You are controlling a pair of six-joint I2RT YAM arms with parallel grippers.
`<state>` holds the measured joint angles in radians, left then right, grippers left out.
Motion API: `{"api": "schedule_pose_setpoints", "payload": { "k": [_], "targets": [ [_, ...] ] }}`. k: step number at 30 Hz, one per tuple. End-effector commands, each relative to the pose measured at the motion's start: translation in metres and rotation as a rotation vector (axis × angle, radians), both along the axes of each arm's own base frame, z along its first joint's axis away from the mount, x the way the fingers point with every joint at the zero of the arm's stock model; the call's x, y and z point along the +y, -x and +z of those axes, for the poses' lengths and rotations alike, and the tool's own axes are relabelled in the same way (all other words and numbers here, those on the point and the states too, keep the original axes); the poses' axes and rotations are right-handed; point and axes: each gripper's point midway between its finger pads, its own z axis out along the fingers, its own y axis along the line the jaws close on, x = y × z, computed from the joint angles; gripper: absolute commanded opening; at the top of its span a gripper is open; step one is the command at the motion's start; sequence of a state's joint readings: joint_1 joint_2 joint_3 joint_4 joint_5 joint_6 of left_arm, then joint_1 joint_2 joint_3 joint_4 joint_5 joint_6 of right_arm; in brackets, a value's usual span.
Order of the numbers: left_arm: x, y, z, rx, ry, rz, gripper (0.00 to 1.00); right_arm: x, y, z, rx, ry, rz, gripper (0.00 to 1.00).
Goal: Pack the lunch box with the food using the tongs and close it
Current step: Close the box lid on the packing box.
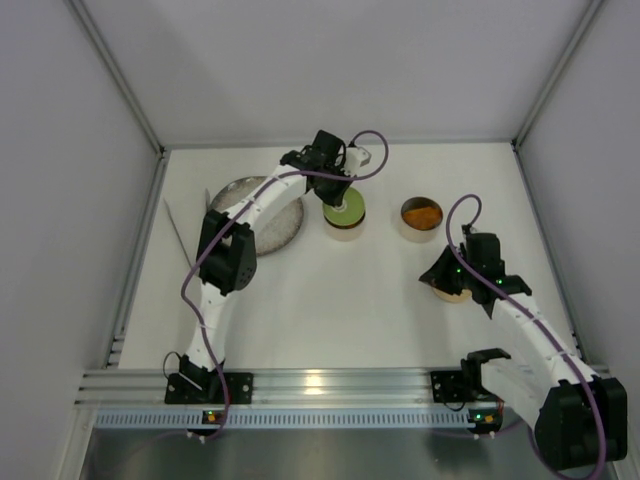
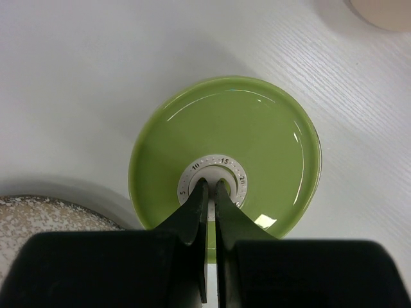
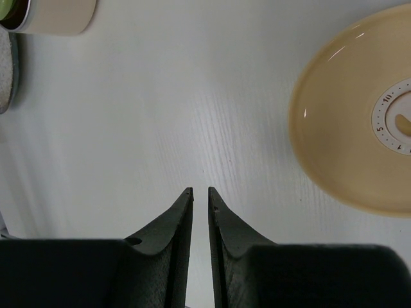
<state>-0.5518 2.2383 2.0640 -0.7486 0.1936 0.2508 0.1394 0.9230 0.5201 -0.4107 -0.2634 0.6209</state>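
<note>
The green lid (image 2: 257,128) is held just above one tin (image 1: 343,232) of the lunch box. My left gripper (image 2: 210,183) is shut, its tips at the lid's white centre. The other tin (image 1: 421,229) stands uncovered to the right, with the orange food (image 1: 421,211) inside it. The tan lid (image 3: 347,128) lies flat on the table nearer the front. My right gripper (image 3: 200,190) hovers just left of it, jaws nearly together with nothing between them. The tongs (image 1: 178,232) lie on the table at the far left, away from both grippers.
The speckled grey plate (image 1: 275,225) lies just left of the tin below the green lid, under the left arm. White walls close in the table on three sides. The right arm's cable loops above the tan lid.
</note>
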Motion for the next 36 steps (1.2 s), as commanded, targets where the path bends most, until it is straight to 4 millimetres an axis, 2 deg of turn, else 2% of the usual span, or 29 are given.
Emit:
{"api": "schedule_pose_setpoints", "payload": {
  "k": [1, 12, 27, 30, 31, 33, 34, 36],
  "targets": [
    [-0.011, -0.009, 0.015, -0.024, 0.060, 0.008, 0.00, -0.003, -0.005, 0.013, -0.035, 0.009, -0.009, 0.15],
    [-0.008, -0.001, -0.010, 0.051, 0.037, 0.025, 0.00, -0.006, -0.004, 0.015, -0.039, 0.019, -0.014, 0.15],
    [-0.007, 0.013, -0.030, 0.139, 0.017, 0.026, 0.00, -0.008, -0.003, 0.017, -0.043, 0.028, -0.023, 0.15],
    [-0.007, 0.016, -0.031, 0.155, 0.019, 0.026, 0.11, -0.008, -0.003, 0.018, -0.048, 0.029, -0.022, 0.15],
    [-0.007, 0.016, -0.029, 0.155, 0.021, 0.027, 0.18, -0.008, -0.004, 0.019, -0.049, 0.030, -0.022, 0.15],
    [-0.007, 0.017, -0.026, 0.152, 0.024, 0.029, 0.22, -0.008, -0.004, 0.019, -0.050, 0.030, -0.022, 0.15],
    [-0.007, 0.016, -0.021, 0.144, 0.030, 0.032, 0.27, -0.008, -0.003, 0.018, -0.047, 0.030, -0.021, 0.15],
    [-0.008, 0.014, -0.010, 0.122, 0.045, 0.034, 0.30, -0.007, -0.003, 0.018, -0.049, 0.028, -0.018, 0.15]
  ]
}}
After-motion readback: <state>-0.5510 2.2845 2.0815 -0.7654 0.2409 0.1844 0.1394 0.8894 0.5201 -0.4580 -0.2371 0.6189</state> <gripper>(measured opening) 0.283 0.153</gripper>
